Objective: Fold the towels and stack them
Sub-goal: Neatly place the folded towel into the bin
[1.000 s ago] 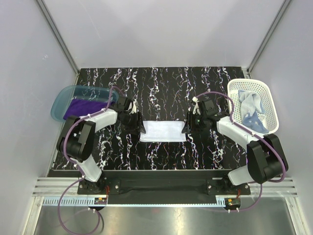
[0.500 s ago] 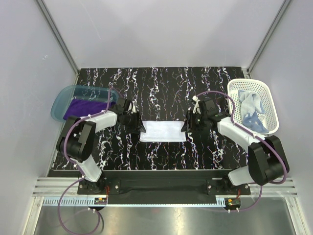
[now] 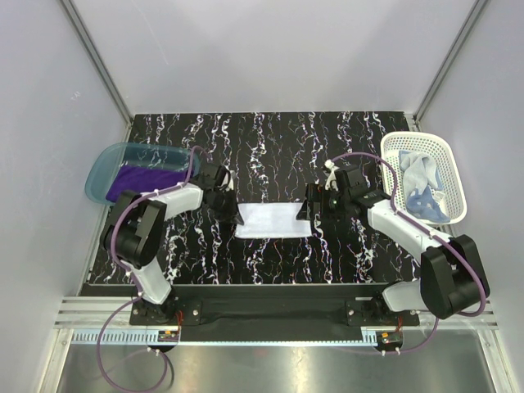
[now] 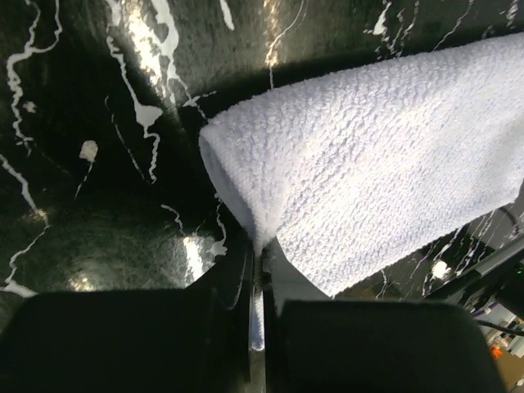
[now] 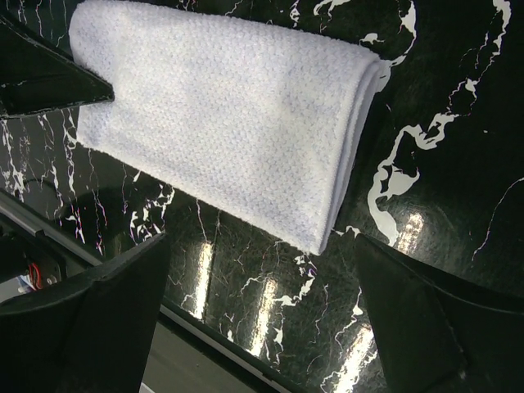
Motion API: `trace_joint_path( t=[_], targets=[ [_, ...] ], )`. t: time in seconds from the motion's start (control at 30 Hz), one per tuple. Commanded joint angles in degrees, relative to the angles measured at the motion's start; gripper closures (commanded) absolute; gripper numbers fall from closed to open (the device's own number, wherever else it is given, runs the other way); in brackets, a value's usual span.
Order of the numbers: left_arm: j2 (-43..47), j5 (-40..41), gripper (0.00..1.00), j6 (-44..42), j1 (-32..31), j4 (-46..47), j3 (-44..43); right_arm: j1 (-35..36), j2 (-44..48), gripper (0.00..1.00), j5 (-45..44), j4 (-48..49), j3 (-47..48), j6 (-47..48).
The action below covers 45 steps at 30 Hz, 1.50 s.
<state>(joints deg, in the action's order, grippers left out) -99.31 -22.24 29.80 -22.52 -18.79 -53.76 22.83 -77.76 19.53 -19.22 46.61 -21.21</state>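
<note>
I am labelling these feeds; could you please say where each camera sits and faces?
Top external: above and behind the arms, looking down at the table; left arm and right arm show, flanking the white towel.
Left wrist: on the left arm, facing down; left gripper shows, shut on the towel's edge.
Right wrist: on the right arm, facing down; right gripper shows, open.
All three share the white towel.

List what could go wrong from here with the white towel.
1. The left hand pinches only one end of the folded white towel, and the right hand is open. Lifted like this, the fold may fall open.
2. The free end could drag on the table or catch the rim of the teal tray on its way to the purple towel.
</note>
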Motion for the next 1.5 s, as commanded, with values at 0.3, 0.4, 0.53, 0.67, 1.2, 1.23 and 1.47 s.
trace_joint_path(
  t=[0.3, 0.4, 0.53, 0.67, 1.2, 1.23, 1.47],
  targets=[
    [8.4, 20.0, 1.00, -13.4, 5.7, -28.5, -15.8, 0.4, 3.1, 0.00, -2.6, -0.2, 2.1, 0.2],
    [9.6, 25.7, 1.00, -16.8, 8.4, -33.5, -21.1, 0.4, 2.8, 0.00, -2.6, 0.1, 2.3, 0.3],
    [10.0, 28.1, 1.00, -21.8, 12.9, -36.1, -26.7, 0.4, 1.6, 0.00, -2.7, 0.5, 2.3, 0.7],
    [7.1, 31.4, 1.00, -25.2, 17.2, -40.2, -35.2, 0.4, -0.3, 0.00, -2.9, 0.9, 2.7, 1.4],
    [1.4, 49.2, 1.00, -35.3, 23.7, -30.5, -39.8, 0.4, -7.0, 0.00, -3.6, 3.4, 4.9, 4.2],
    [1.1, 50.0, 1.00, -35.4, 23.9, -30.2, -39.7, 0.4, -7.3, 0.00, -3.7, 3.5, 5.1, 4.2],
    [0.4, 48.4, 1.00, -37.3, 28.6, -27.0, -40.2, 0.4, -10.0, 0.00, -3.5, 3.5, 6.2, 5.1]
  ],
)
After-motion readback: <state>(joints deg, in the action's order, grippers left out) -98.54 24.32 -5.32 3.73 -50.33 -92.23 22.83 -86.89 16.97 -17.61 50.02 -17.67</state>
